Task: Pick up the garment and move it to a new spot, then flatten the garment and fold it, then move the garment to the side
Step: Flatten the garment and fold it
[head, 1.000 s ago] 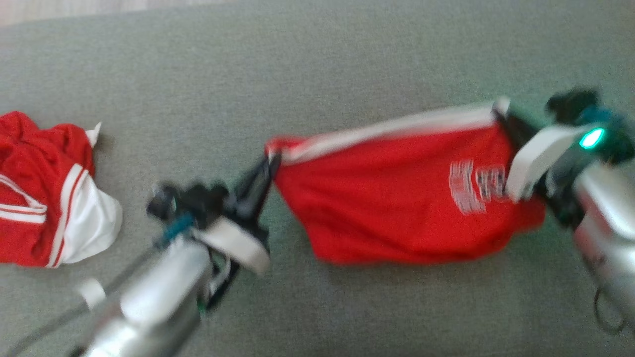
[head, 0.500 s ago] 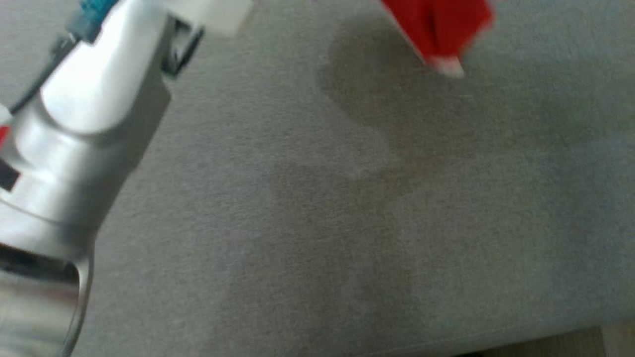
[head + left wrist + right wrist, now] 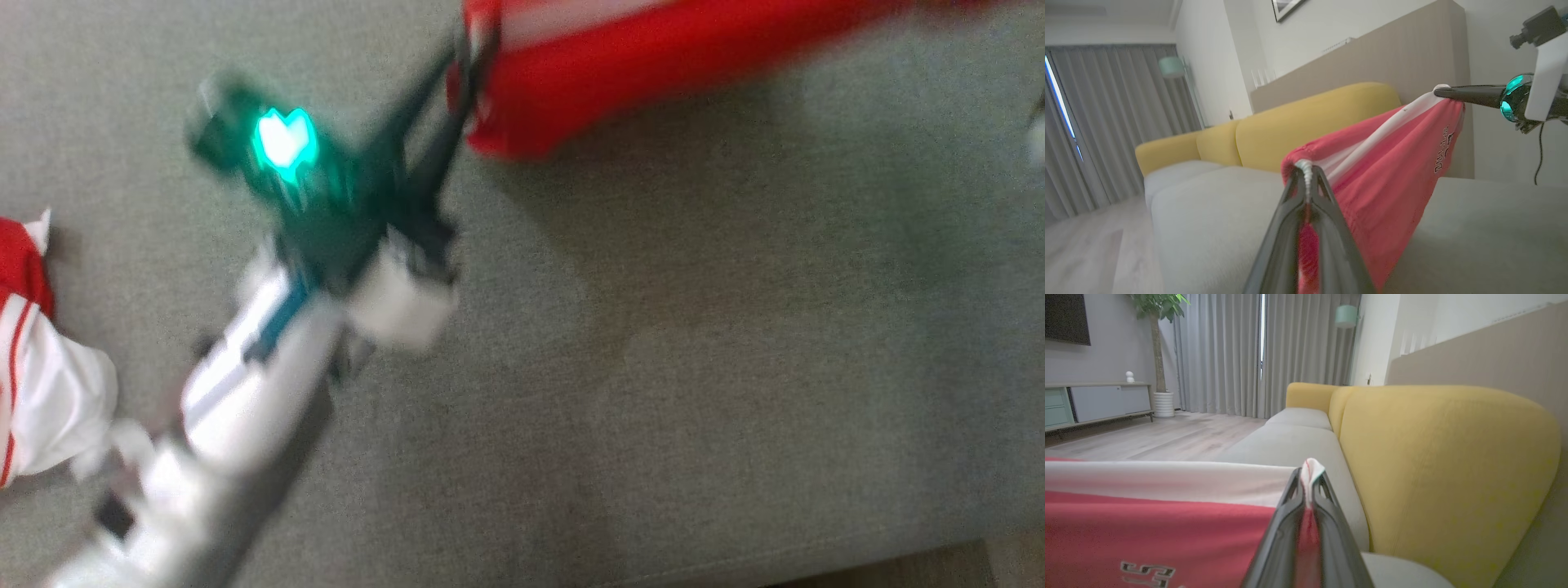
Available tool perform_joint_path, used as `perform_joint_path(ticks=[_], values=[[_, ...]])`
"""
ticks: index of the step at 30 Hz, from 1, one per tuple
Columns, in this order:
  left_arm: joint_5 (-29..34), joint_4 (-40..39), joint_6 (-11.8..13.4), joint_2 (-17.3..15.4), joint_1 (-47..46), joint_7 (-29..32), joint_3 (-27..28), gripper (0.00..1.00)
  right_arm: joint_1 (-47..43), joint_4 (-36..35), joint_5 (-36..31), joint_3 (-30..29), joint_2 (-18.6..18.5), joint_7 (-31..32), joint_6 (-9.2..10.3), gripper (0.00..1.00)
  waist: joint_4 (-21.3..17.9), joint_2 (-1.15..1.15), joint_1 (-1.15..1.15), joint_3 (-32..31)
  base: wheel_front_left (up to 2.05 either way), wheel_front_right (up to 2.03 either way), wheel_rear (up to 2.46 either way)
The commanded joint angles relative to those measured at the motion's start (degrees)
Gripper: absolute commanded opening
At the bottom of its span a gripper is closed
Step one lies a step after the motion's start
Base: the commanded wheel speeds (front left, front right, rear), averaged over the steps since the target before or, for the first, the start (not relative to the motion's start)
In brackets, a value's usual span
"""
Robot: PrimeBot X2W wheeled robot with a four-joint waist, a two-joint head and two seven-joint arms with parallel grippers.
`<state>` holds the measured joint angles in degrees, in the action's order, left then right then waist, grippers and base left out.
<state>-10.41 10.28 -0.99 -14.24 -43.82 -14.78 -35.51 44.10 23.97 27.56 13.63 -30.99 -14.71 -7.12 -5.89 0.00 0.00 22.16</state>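
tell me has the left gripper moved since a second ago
Yes. Against the red-and-white clothes pile, the left gripper is farther up the view and to the right, shut on the red garment.

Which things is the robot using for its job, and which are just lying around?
In the job:
red garment, stretched between the grippers
left gripper, shut on one end
right gripper, shut on the other end

Just lying about:
red-and-white clothes, heaped on the grey seat
yellow cushions
potted plant
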Motion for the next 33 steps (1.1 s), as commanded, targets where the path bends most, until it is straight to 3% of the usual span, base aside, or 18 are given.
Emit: perform_joint_path(ticks=[1, 9, 17, 22, 28, 33], values=[[0.1, -2.3, 0.5, -2.0, 0.1, -0.2, 2.2, 0.00, -1.5, -2.0, -0.2, -1.5, -1.0, -0.3, -0.36, 0.00, 0.1, 0.00, 0.00, -1.0, 0.00, 0.00, 0.00], [-1.9, -3.9, -0.3, -0.2, 26.3, -0.2, 2.5, 0.00, -28.8, -11.7, -1.1, -7.9, 4.2, 3.2, -0.36, 0.00, -0.2, 0.00, 0.00, -7.5, 0.00, 0.00, 0.00], [-2.9, -1.0, -2.9, -0.4, 38.3, -0.2, 0.6, 0.00, -47.2, -22.6, -1.0, -13.1, 8.0, 9.8, -0.36, 0.00, 1.4, 0.00, 0.00, -8.9, 0.00, 0.00, 0.00], [-5.2, -1.0, -4.8, -1.9, 41.3, 1.8, -2.0, 0.00, -53.9, -30.0, -0.8, -16.6, 8.8, 13.7, -0.36, 0.00, 2.8, 0.00, 0.00, -8.8, 0.00, 0.00, 0.00], [-9.3, -6.4, -6.1, -3.9, 42.1, 6.5, -5.6, 0.00, -57.7, -38.1, -2.3, -22.2, 9.5, 17.7, -0.36, 0.00, 5.1, 0.00, 0.00, -8.4, 0.00, 0.00, 0.00], [-14.7, -10.5, -6.3, -1.7, 38.8, 6.6, -4.4, 0.00, -53.9, -39.3, -3.0, -23.7, 9.3, 20.0, -0.36, 0.00, 7.2, 0.00, 0.00, -7.2, 0.00, 0.00, 0.00]])
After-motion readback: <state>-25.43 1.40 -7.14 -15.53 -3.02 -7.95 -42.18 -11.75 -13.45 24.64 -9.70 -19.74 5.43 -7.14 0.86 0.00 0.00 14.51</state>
